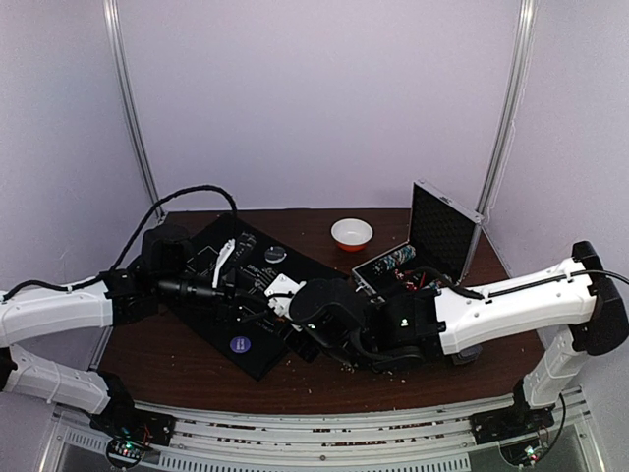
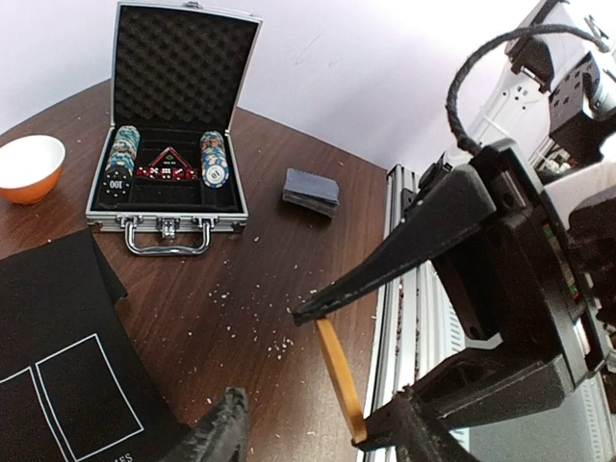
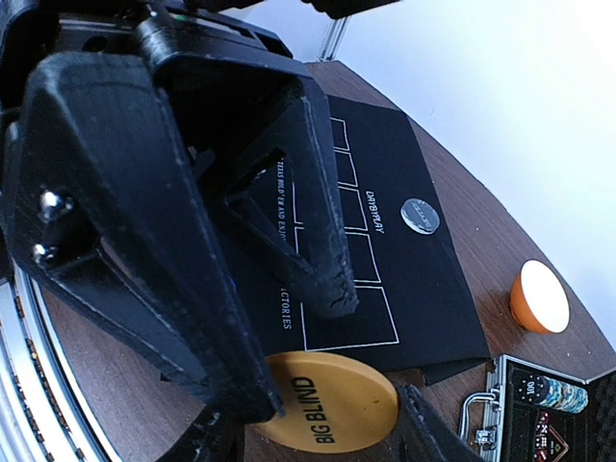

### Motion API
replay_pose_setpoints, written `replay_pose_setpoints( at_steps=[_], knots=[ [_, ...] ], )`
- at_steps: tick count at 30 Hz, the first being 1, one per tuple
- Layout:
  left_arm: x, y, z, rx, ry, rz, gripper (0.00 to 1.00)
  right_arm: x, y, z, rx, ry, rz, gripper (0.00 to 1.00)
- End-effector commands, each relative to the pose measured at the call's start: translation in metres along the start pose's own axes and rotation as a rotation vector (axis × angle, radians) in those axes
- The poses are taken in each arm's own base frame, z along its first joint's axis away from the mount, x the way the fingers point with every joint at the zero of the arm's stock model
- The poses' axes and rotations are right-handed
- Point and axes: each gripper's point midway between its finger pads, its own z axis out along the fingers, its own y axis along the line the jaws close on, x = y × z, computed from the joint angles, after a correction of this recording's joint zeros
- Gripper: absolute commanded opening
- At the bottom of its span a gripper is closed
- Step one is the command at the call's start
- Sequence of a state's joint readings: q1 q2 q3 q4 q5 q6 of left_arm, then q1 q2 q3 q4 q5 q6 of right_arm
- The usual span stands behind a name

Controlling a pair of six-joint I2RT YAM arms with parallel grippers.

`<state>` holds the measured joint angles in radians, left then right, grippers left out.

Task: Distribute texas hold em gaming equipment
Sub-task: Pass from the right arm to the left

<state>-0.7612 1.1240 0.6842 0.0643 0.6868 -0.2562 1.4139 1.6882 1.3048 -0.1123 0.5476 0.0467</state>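
Note:
An orange disc (image 3: pixel 356 409) marked BIG BLIND is held by its rim in my right gripper (image 3: pixel 322 423), which is shut on it well above the table over the black mat's (image 3: pixel 404 279) right edge. In the left wrist view the disc (image 2: pixel 339 380) shows edge-on between the right gripper's fingers (image 2: pixel 308 310). My left gripper (image 3: pixel 298 351) stands open right beside it, with one fingertip (image 3: pixel 260 404) over the disc's edge. A pale grey disc (image 1: pixel 277 254) and a purple disc (image 1: pixel 241 344) lie on the mat. A deck of cards (image 2: pixel 311 190) lies on the table. Chip stacks (image 2: pixel 120 159) stand in the case.
The open silver case (image 2: pixel 168 207) sits at the back right, its lid up. A white bowl with an orange outside (image 1: pixel 351 233) stands behind the mat. Both arms meet over the mat's (image 1: pixel 211 315) right edge. Pale crumbs dot the brown table (image 2: pixel 250 289).

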Motion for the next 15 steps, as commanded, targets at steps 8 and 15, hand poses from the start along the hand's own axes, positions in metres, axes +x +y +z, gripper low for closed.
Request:
replay_pose_setpoints(
  at_steps=[8, 15],
  knots=[
    [0.008, -0.019, 0.011, 0.122, 0.034, 0.049, 0.15, -0.014, -0.008, 0.005, 0.056, -0.031, -0.023, 0.36],
    [0.003, -0.019, 0.009, 0.102, 0.024, 0.065, 0.0, -0.009, -0.009, 0.007, 0.068, -0.018, -0.036, 0.37]
  ],
)
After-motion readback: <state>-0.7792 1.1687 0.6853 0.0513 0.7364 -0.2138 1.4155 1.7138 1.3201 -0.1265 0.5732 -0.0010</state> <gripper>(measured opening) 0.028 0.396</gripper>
